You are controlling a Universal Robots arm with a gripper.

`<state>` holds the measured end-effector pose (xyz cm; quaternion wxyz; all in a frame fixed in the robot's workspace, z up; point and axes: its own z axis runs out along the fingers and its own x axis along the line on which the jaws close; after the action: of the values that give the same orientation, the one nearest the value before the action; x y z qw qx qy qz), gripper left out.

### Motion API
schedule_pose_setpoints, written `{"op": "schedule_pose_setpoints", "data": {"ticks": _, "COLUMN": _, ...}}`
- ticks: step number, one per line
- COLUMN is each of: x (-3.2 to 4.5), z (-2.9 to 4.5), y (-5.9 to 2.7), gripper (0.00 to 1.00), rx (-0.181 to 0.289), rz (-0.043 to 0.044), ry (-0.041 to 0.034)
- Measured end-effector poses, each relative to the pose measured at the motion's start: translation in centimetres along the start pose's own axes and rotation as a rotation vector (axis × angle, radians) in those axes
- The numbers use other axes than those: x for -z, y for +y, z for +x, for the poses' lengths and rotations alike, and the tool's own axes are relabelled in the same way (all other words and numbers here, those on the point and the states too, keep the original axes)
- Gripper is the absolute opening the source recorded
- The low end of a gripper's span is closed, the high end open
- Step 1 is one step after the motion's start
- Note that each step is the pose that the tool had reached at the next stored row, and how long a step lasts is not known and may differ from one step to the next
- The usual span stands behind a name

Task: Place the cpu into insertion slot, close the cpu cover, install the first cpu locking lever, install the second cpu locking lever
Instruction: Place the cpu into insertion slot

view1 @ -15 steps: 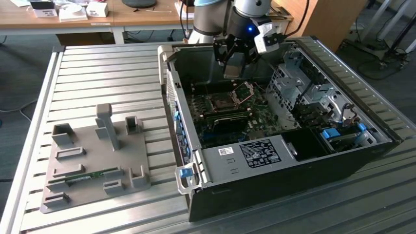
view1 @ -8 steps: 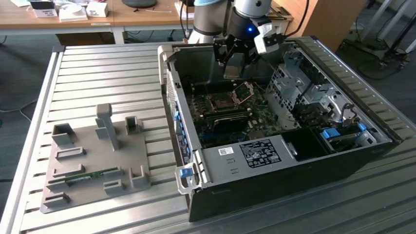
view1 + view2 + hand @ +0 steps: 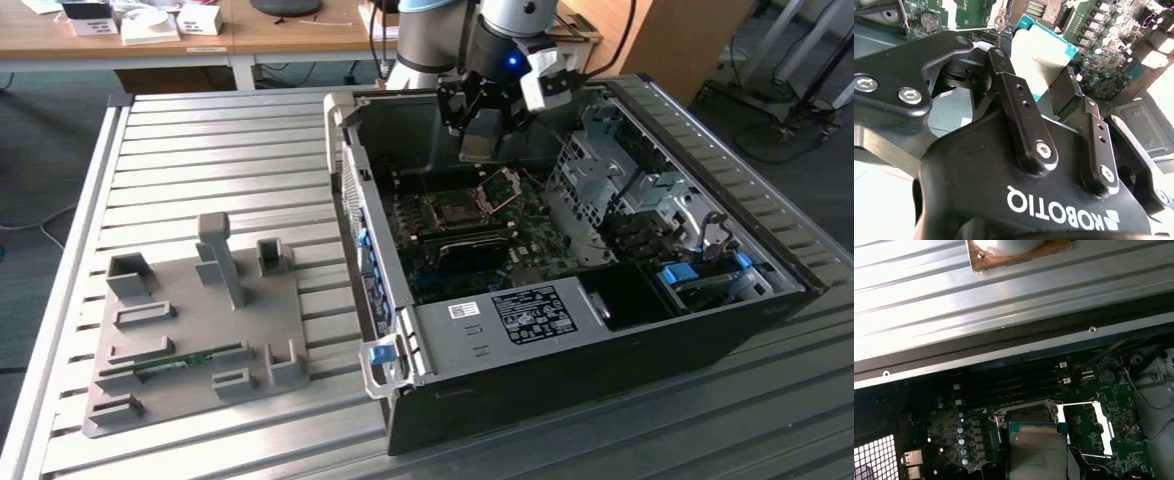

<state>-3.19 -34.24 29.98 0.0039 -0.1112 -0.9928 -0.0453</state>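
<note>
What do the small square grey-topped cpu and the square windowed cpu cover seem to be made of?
The small square grey-topped cpu: dull grey metal lid with soft sheen, on a teal board rim, likely laminate. The square windowed cpu cover: thin shiny metal frame, perhaps plated steel, glaring white.

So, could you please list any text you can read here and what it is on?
White lettering on the body of the black tool: a maker's mark, upside down, left unquoted.
Dark printed label on the grey case panel: too small to read.
Flat square grey-topped cpu in the tool: print too blurred.
</note>
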Motion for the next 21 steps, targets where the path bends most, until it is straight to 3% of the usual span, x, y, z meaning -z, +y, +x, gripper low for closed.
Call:
{"op": "schedule_pose_setpoints", "data": {"ticks": 7, "x": -0.01, "z": 0.00, "y": 0.00, "gripper": 0.54, "rx": -0.007, "rz": -0.0003, "ry": -0.0008}}
{"op": "schedule_pose_setpoints", "data": {"ticks": 11, "x": -0.05, "z": 0.00, "y": 0.00, "gripper": 0.54, "rx": -0.035, "rz": -0.0008, "ry": -0.0032}}
{"op": "schedule_pose_setpoints", "data": {"ticks": 21, "x": -0.32, "z": -0.01, "y": -0.03, "gripper": 0.54, "rx": -0.205, "rz": -0.0039, "ry": -0.0184}}
